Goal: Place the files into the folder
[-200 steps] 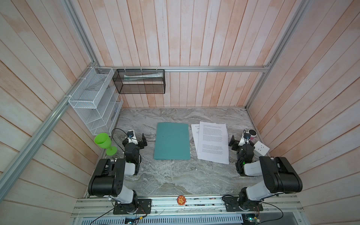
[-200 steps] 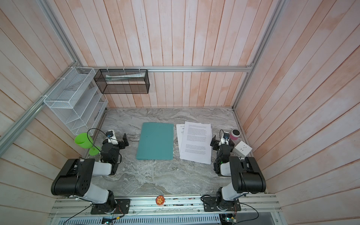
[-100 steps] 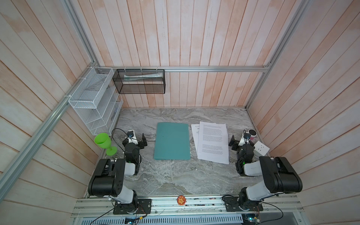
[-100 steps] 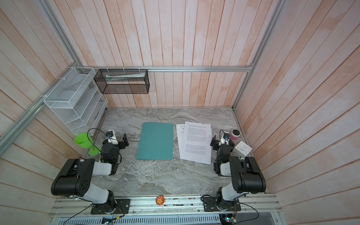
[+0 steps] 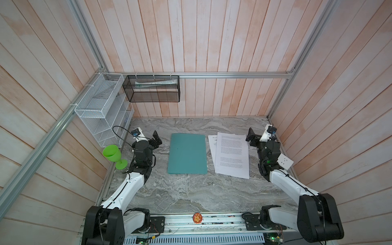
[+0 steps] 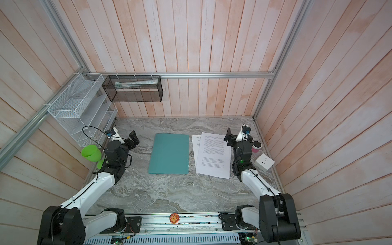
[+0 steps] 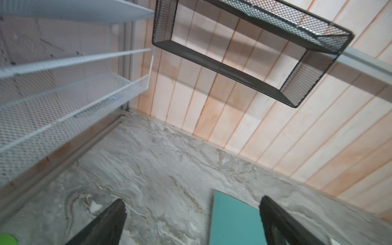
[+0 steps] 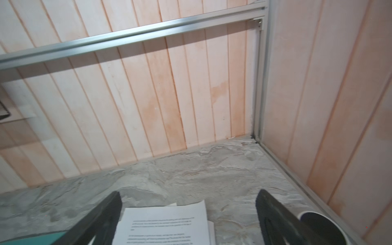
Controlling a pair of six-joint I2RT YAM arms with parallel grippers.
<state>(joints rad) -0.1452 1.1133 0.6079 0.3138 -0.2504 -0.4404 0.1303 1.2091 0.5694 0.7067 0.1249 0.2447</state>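
Badge: one, round and orange point(image 5: 197, 218), on the metal rail point(image 5: 222, 220) at the near edge.
Arms: two, white and black, one at each side of the marble tabletop point(image 5: 191, 195).
Folder point(image 5: 187, 154): one, teal, closed, lying flat mid-table between the two arms.
Files point(image 5: 231, 154): at least two white printed sheets, overlapped and slightly fanned. They lie flat just right of the folder and outside it, with a thin strip of table between.
Socket block point(image 6: 264, 162): one, white, at the right edge beside the right arm.
Goblet point(image 5: 112, 153): one, bright green, upright at the left edge beside the left arm.
Cup point(image 6: 256, 146): one, pink with a dark inside, past the socket block; contents cannot be told.
Left gripper point(image 5: 156, 139): jaws spread wide, holding nothing, left of the folder's far corner.
Right gripper point(image 5: 250, 136): jaws spread wide, holding nothing, near the far right corner of the files.
Wire-mesh rack point(image 5: 99, 106): one, white, several tiers, on the left wall; what it holds cannot be told.
Mesh basket point(image 5: 152, 95): one, black, hung from the aluminium bar point(image 5: 233, 75) on the far wall; it holds one rolled white paper tube point(image 5: 156, 83).
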